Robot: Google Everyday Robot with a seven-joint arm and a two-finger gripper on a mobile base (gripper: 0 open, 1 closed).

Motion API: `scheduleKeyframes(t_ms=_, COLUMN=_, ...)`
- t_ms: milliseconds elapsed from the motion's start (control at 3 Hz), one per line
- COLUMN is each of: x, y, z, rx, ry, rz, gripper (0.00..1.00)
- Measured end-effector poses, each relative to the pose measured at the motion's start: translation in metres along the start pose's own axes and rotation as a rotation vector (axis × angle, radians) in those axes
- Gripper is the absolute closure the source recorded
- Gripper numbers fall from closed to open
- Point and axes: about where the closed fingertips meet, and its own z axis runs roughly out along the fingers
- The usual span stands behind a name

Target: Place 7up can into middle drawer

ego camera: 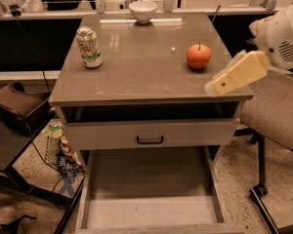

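The 7up can [89,47] stands upright near the left edge of the brown cabinet top [146,67]. It has a silvery top and a white and green label. The middle drawer [146,182] is pulled out below the cabinet, with a bare grey-beige floor and thin pale side walls. My gripper [230,77], pale yellow on a white arm [283,38], hangs over the top's front right corner, right of the apple and far from the can. It holds nothing that I can see.
An orange-red apple [198,56] sits right of centre on the top and a white bowl [142,10] at the back. A shut drawer front with a black handle [150,140] is above the open drawer. A chair [276,116] stands right, clutter left.
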Motion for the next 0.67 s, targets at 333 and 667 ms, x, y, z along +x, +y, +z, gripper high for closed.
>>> scheduleKeyframes(t_ms=333, x=-0.023, y=0.003, z=0.022, rx=0.017, ry=-0.158, rz=0.046, gripper=0.0)
scheduleKeyframes(t_ms=667, x=-0.044, y=-0.011, z=0.017, rx=0.081, ry=-0.227, rz=0.056, gripper=0.0)
